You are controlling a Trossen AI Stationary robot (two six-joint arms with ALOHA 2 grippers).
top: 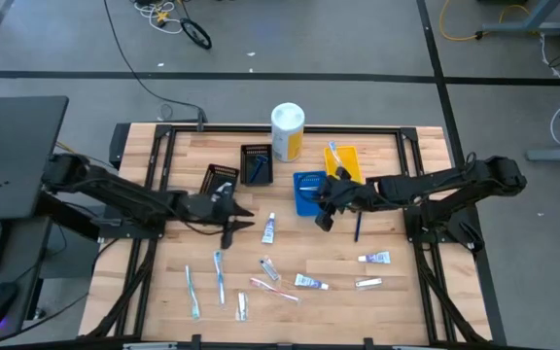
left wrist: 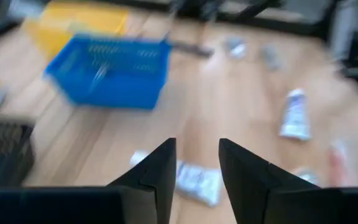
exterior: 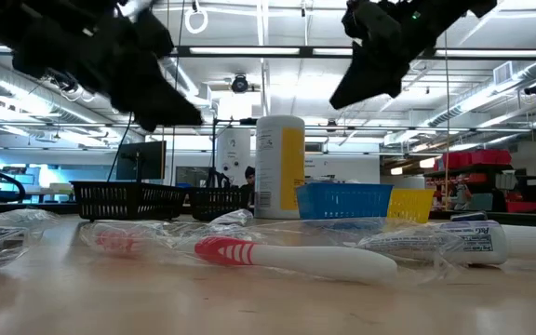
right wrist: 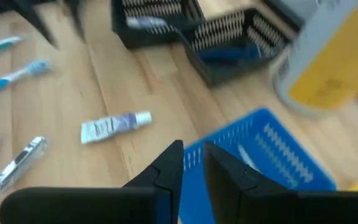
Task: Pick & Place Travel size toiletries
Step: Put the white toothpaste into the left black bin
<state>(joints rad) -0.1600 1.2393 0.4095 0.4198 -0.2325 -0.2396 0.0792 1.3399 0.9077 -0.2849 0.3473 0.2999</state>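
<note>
Right gripper (top: 325, 220) above blue tray (top: 307, 191) edge, fingers narrow, empty. Left gripper (top: 229, 231) beside white tube (top: 269, 228), fingers narrowly apart, empty. Risk: grippers near each other, could collide; tube may skid when pinched.

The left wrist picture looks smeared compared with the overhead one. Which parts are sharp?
In the left wrist view the left gripper looks crisp, while the blue plastic basket and the small white tube are blurred; the high view is sharp throughout.

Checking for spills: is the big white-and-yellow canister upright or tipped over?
Upright. The white-and-yellow cylindrical canister stands on its base on the wooden table in the low view; the high view shows its round top.
</note>
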